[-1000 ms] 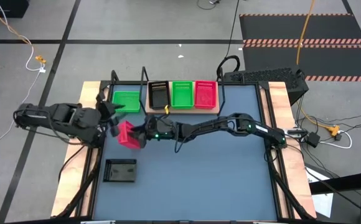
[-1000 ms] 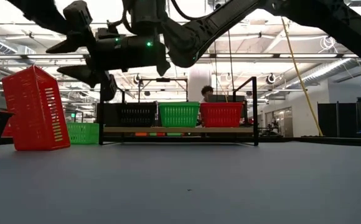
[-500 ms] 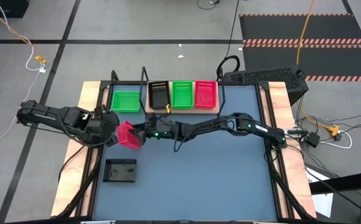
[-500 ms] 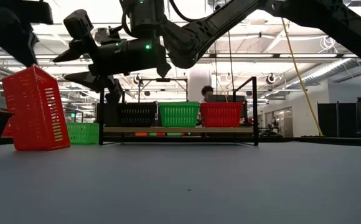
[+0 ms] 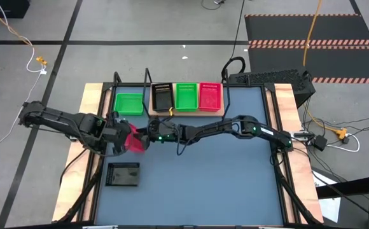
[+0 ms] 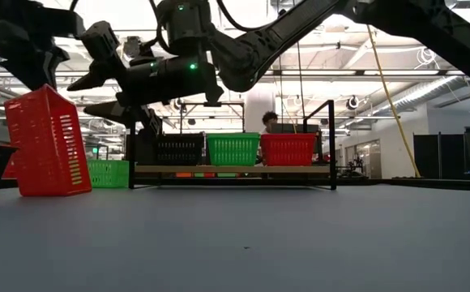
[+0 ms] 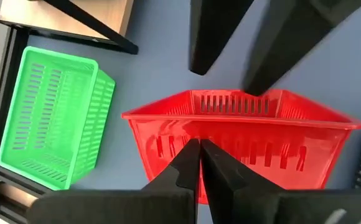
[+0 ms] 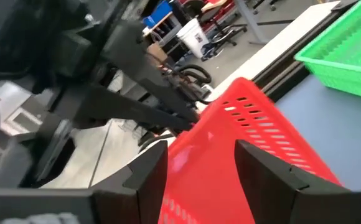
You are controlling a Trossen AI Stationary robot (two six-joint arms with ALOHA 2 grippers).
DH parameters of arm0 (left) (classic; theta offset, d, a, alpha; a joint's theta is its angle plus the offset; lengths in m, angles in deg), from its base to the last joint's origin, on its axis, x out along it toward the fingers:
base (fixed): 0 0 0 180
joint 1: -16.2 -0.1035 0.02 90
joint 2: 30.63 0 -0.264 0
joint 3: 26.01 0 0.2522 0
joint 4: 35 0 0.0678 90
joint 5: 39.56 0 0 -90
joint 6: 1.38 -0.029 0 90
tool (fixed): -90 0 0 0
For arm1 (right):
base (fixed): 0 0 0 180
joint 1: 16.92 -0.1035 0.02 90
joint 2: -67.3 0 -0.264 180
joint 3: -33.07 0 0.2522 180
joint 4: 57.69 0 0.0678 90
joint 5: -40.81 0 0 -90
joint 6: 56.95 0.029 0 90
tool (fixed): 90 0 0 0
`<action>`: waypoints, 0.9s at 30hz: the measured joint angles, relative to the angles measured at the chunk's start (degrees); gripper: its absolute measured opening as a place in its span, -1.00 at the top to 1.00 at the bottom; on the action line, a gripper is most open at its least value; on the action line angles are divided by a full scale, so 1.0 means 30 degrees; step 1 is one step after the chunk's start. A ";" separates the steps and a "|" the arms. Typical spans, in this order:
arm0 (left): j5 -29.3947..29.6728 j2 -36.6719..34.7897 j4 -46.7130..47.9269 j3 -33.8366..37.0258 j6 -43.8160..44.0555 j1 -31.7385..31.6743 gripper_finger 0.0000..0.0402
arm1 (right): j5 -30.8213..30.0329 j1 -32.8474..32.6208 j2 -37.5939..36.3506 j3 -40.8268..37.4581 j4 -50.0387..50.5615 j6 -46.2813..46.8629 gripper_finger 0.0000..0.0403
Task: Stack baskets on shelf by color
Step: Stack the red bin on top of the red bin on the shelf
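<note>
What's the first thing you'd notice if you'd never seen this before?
The bright red basket tipped on its side on the table, with the left gripper and right gripper on either side of it. Behind it, black, green and red baskets line the wooden shelf.

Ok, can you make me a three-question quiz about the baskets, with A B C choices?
1. Where is the loose green basket?
A. on the table beside the shelf
B. inside a black basket
C. held up in the air

2. How many basket colours sit on the shelf?
A. one
B. three
C. five

3. How is the red basket on the table sitting?
A. upright
B. tipped on its side
C. flat, upside down

Answers: 1 A, it rests on the table just off the shelf's end. 2 B, black, green and red sit side by side. 3 B, its open mouth faces sideways.
</note>
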 joint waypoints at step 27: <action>-0.0400 0.0350 -0.2882 -0.0697 -0.1984 -0.0022 0.91 | 0.1745 0.0032 0.0000 0.0000 0.0550 -0.0048 0.19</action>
